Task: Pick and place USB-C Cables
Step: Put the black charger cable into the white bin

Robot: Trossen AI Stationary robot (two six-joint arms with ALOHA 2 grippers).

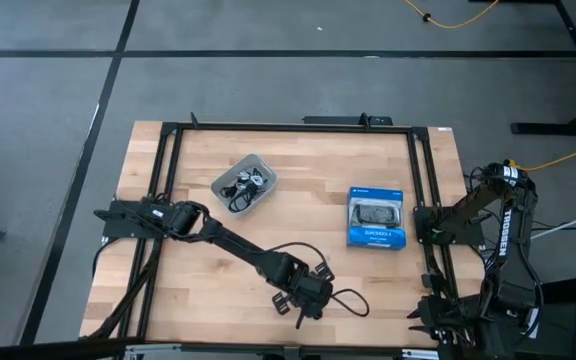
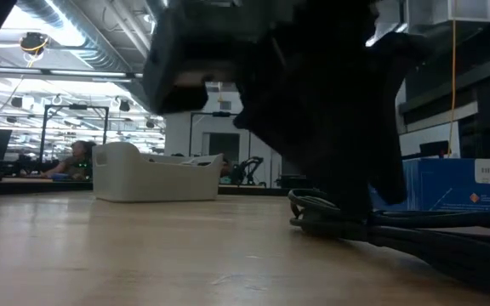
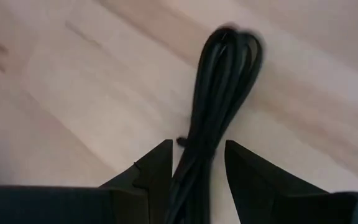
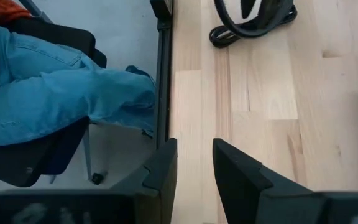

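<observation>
From above, the left pincer (image 1: 311,293) sits low at the desk's (image 1: 198,270) front edge w/ a loose black cable (image 1: 351,299) trailing beside it, but the left wrist cam best shows the grip: fingers (image 3: 156,168) partly spread, a folded black cable bundle (image 3: 219,93) running btwn them and lying flat on the wood. Other cables sit in the grey tray (image 1: 259,163) toward the desk's back left, well apart from the pincer. Right pincer (image 4: 194,162) waits at the desk's right-front edge, fingers narrowly apart, holding nothing; its cam alone catches a seated person's blue-trousered leg (image 4: 61,99).
</observation>
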